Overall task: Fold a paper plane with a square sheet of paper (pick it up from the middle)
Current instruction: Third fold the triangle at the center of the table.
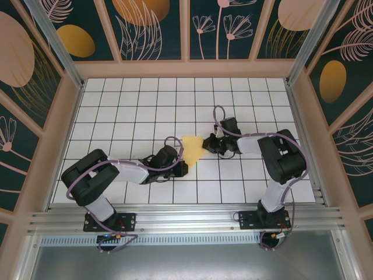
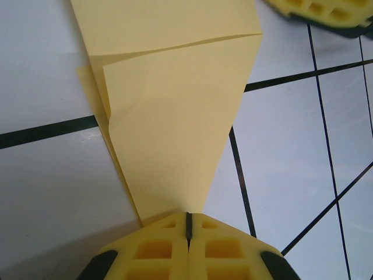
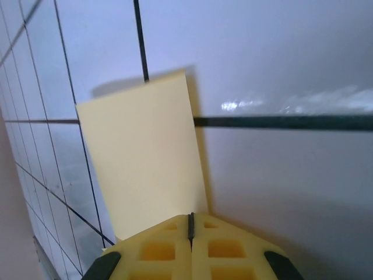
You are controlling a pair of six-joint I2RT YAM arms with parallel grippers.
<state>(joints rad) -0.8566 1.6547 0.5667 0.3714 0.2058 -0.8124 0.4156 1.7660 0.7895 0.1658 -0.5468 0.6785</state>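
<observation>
Left end effector [image 2: 188,224]: yellow fingers pressed together, seam closed. The narrow tip of the yellow paper [image 2: 175,116] runs in right at the seam. Whether the tip is pinched or only pressed under the fingertips cannot be told.
Right end effector [image 3: 190,224]: fingers likewise together with no gap. A flat flap of the paper reaches up to them, its lower edge hidden behind the fingertips. Whether it is gripped or only touched cannot be told.
Paper shape: folded in layers into a wedge, wide at the far end and tapering toward the left end effector. A slanted crease crosses it near the wide end, and a lower layer peeks out along its left edge.
Paper place: about mid-desk, between the two end effectors. The left one is at its near tip and the right one at its right-hand corner.
Desk [image 1: 116,105]: white, ruled with a black grid.
Left arm [image 1: 93,181]: bent, reaching from the near-left edge toward the middle.
Right arm [image 1: 280,157]: bent, reaching from the near-right edge toward the middle.
Walls [image 1: 151,23]: dark panels with a plant pattern.
</observation>
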